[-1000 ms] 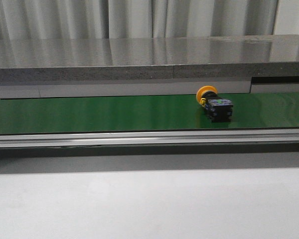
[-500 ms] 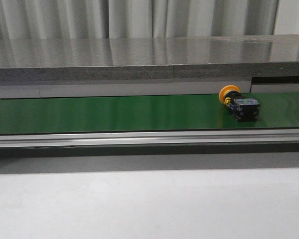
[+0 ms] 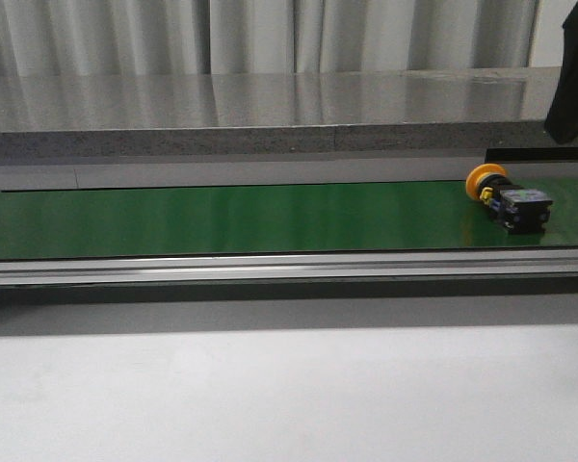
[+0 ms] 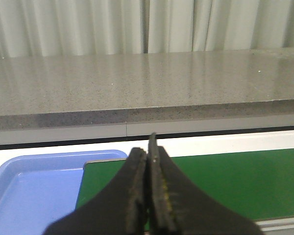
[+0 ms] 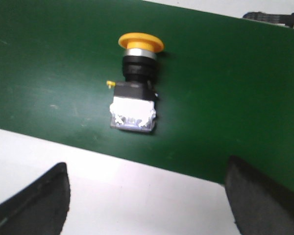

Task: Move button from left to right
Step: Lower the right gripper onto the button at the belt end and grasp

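the button (image 3: 509,196) lies on its side on the green belt (image 3: 222,219), near the right end of what the front view shows, its yellow cap toward the grey ledge (image 3: 270,115) behind the belt and its black body toward the near rail (image 3: 270,268); nothing touches it; lying flat this way, it presents its boxy body from above, which judging from the right wrist view is the natural part to clamp, since the round cap would likely slip; the right gripper (image 5: 147,196) hangs above the button with its fingers (image 5: 36,203) spread wide and holding nothing, one on each side of the view, and the button (image 5: 135,85) sits between and beyond them, so the wide spread appears intended to straddle the body on descent; the approach is roughly aligned, as the button is near the midline between the fingers; the left gripper (image 4: 148,161) is pressed together with nothing in it, parked over the left end of the belt beside a blue tray (image 4: 24,181), apparently idle and clear of the work on the right.
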Robot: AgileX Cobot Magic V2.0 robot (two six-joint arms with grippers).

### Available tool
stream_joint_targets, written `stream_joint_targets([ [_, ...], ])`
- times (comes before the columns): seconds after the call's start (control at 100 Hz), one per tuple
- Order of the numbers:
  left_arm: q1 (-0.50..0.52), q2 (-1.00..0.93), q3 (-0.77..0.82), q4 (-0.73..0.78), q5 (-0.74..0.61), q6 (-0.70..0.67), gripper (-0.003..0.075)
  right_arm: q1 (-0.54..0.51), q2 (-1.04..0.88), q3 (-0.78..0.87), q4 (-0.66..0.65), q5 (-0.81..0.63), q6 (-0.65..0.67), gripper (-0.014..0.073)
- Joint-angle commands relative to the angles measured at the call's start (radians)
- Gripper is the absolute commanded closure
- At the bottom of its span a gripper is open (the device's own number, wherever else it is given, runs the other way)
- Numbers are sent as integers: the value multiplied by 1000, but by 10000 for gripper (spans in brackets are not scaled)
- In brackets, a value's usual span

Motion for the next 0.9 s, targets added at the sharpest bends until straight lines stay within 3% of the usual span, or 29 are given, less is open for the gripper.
stream_joint_targets([
  [0.0,-7,7,-28,-9,-74,-5,741,2,22,-59,8,-55,-28,-40],
  [0.46,-7,7,-28,-9,-74,-5,741,-21,284,-134,-72,-75,-25,-27],
  [0.53,-7,7,-28,-9,-74,-5,741,-25,288,-134,-72,-80,-19,53],
  [0.7,-7,7,-28,-9,-74,-5,741,-26,286,-134,-73,-88,-8,357],
  [0.77,-7,7,-28,-9,-74,-5,741,-26,282,-134,-75,-88,-8,410],
  [0.89,-7,7,-28,-9,-74,-5,741,-47,273,-164,-92,-62,-8,416],
])
